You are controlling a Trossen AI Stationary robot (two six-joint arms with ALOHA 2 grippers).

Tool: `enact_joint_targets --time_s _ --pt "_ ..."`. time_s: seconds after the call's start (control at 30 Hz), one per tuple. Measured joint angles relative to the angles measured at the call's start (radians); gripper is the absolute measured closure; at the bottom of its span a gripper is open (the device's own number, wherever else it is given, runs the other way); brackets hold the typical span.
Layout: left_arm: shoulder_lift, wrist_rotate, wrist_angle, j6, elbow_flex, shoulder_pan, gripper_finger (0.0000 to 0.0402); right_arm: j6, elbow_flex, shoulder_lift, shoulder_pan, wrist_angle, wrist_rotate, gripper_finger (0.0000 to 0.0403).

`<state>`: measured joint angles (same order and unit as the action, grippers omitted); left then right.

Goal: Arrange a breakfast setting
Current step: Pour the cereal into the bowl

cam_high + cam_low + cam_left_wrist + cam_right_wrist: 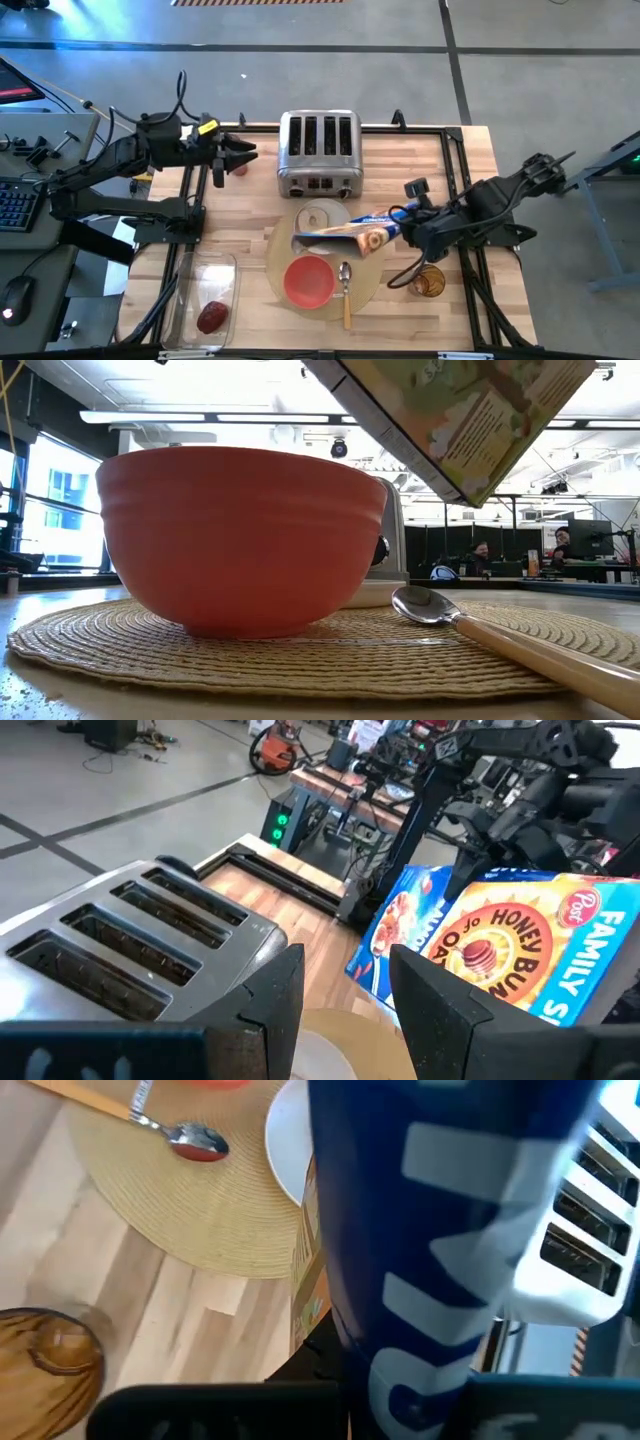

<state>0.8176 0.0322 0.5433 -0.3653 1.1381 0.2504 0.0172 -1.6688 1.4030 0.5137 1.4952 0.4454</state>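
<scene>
While the right tool (418,232) is clamping a tipped cereal box (345,234) over the bowl (309,280), pouring seems next; the left tool (238,157), fingers apart, is waiting at ten o'clock.

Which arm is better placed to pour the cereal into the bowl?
Right. The right gripper already holds the cereal box tilted over the red bowl; the left gripper waits by the toaster.

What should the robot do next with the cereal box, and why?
Probably tip the cereal box a little further. The right gripper holds it tilted above the red bowl, whose inside looks empty, so more tilt may start the pour.
</scene>
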Motion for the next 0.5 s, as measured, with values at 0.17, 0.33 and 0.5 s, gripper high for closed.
enact_joint_targets --time_s 0.17,0.33,0.5 --pt "0.002 0.000 0.049 0.000 0.000 0.000 0.0264 -0.036 0.000 0.026 0.005 0.000 0.019 0.0403" --pt "0.001 0.001 0.081 0.000 0.000 0.000 0.0264 -0.086 -0.033 0.056 0.032 0.020 0.026 0.0403" --pt "0.001 0.001 0.091 0.004 0.000 0.000 0.0264 -0.087 -0.149 0.105 0.060 0.080 0.090 0.0403"
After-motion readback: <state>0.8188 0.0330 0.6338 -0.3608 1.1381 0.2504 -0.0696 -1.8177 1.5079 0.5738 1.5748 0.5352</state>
